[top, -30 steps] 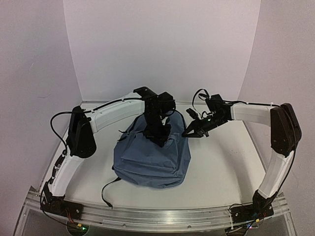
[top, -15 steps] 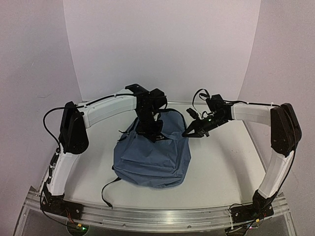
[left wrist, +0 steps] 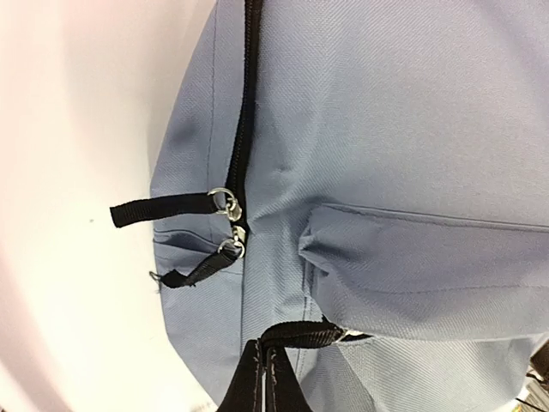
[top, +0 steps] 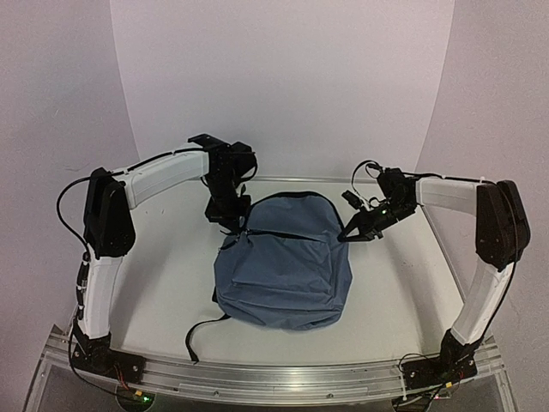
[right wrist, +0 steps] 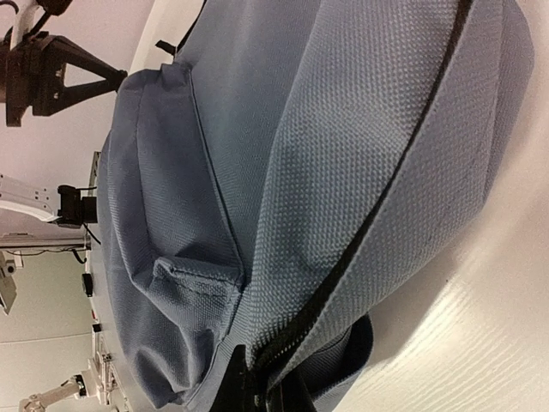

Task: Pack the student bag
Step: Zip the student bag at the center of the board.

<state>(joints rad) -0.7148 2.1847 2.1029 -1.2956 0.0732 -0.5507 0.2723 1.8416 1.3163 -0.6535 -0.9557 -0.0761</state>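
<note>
The left end effector (top: 232,223) is clamped on a zipper pull (left wrist: 302,333) and the right end effector (top: 349,235) on the zipper edge (right wrist: 360,232) of the bag (top: 283,275), seemingly tensioning it for unzipping.

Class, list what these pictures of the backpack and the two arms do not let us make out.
- Inside the student bag: all views, closed zip and fabric.
- Its black straps: top view, mostly under the bag.
</note>
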